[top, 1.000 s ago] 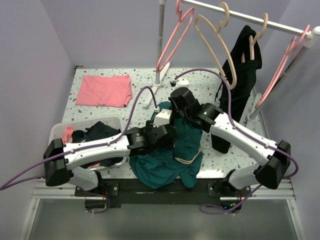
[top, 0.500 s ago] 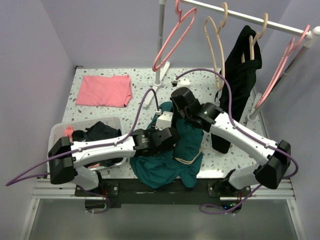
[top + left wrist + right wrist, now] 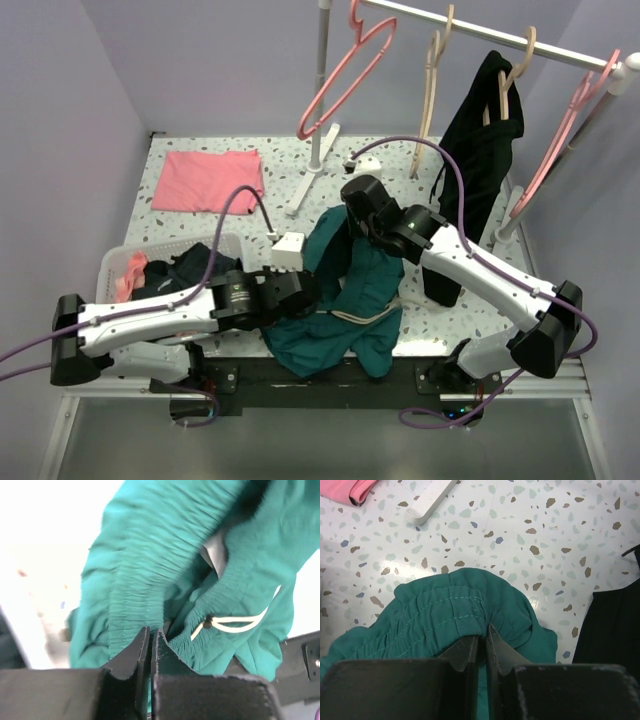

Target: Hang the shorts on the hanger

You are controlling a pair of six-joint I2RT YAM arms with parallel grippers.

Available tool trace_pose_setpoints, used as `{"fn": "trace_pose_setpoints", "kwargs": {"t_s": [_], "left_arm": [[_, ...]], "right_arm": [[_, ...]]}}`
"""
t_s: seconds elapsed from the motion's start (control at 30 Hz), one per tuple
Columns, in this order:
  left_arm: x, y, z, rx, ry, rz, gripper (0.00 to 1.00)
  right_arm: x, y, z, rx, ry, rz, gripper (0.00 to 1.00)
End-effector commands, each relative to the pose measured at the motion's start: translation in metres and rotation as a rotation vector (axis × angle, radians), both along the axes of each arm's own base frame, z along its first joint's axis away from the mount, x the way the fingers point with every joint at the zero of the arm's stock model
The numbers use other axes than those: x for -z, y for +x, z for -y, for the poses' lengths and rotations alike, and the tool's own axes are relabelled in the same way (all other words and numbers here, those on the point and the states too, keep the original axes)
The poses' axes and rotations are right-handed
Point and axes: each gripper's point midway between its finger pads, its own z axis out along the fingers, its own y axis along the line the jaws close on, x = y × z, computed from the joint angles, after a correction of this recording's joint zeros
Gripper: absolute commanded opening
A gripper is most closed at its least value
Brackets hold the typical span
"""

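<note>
- So far: shorts bunched over the table front-centre, waistband raised betw. both arms.
- R gripper pinches waistband top; L gripper fingers pressed shut on waistband edge.
- Hanger hangs bare on rail at back, well apart; hanging not yet done.
</note>
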Motion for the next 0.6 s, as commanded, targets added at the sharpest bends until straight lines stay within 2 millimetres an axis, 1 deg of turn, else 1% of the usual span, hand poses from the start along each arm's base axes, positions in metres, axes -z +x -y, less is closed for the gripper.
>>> {"fn": "trace_pose_setpoints", "kwargs": {"t_s": [0.0,0.03,0.07,0.1,0.13,0.17,0.2,0.23,0.3,0.33,0.37,0.4,0.43,0.47,0.5,0.57], "left_arm": [[-0.061,0.031,-0.066,-0.204,0.022,0.177,0.0],[-0.075,0.037,-0.072,-0.215,0.01,0.203,0.0],[-0.087,0.052,-0.081,-0.259,-0.013,0.231,0.0],[-0.099,0.058,-0.089,-0.239,0.003,0.264,0.0],[-0.118,0.072,-0.091,-0.267,-0.046,0.306,0.0],[-0.128,0.077,-0.092,-0.261,-0.052,0.331,0.0],[-0.136,0.083,-0.094,-0.241,-0.023,0.358,0.0],[-0.156,0.093,-0.096,-0.268,-0.059,0.394,0.0],[-0.169,0.108,-0.097,-0.262,-0.029,0.424,0.0],[-0.188,0.119,-0.103,-0.292,-0.063,0.455,0.0],[-0.196,0.126,-0.103,-0.291,-0.064,0.468,0.0],[-0.215,0.131,-0.104,-0.28,-0.073,0.505,0.0],[-0.228,0.138,-0.106,-0.282,-0.094,0.533,0.0],[-0.236,0.144,-0.105,-0.282,-0.09,0.546,0.0],[-0.26,0.144,-0.108,-0.283,-0.106,0.587,0.0],[-0.274,0.148,-0.1,-0.24,-0.121,0.609,0.0]], "right_arm": [[-0.061,0.002,0.013,0.044,0.059,0.123,0.0],[-0.067,0.0,0.018,0.048,0.056,0.129,0.0],[-0.073,-0.001,0.021,0.051,0.057,0.138,0.0],[-0.084,-0.001,0.025,0.058,0.059,0.159,0.0],[-0.09,-0.004,0.031,0.065,0.055,0.166,0.0],[-0.096,-0.004,0.038,0.084,0.041,0.181,0.0],[-0.106,-0.007,0.043,0.089,0.037,0.194,0.0],[-0.112,-0.008,0.048,0.094,0.036,0.204,0.0],[-0.131,-0.013,0.059,0.106,0.037,0.235,0.0],[-0.136,-0.014,0.063,0.109,0.036,0.242,0.0],[-0.144,-0.016,0.067,0.113,0.039,0.256,0.0],[-0.154,-0.017,0.073,0.129,0.03,0.275,0.0],[-0.16,-0.018,0.077,0.138,0.031,0.284,0.0],[-0.165,-0.019,0.08,0.143,0.028,0.291,0.0],[-0.176,-0.021,0.085,0.153,0.041,0.306,0.0],[-0.185,-0.023,0.086,0.152,0.059,0.319,0.0]]}}
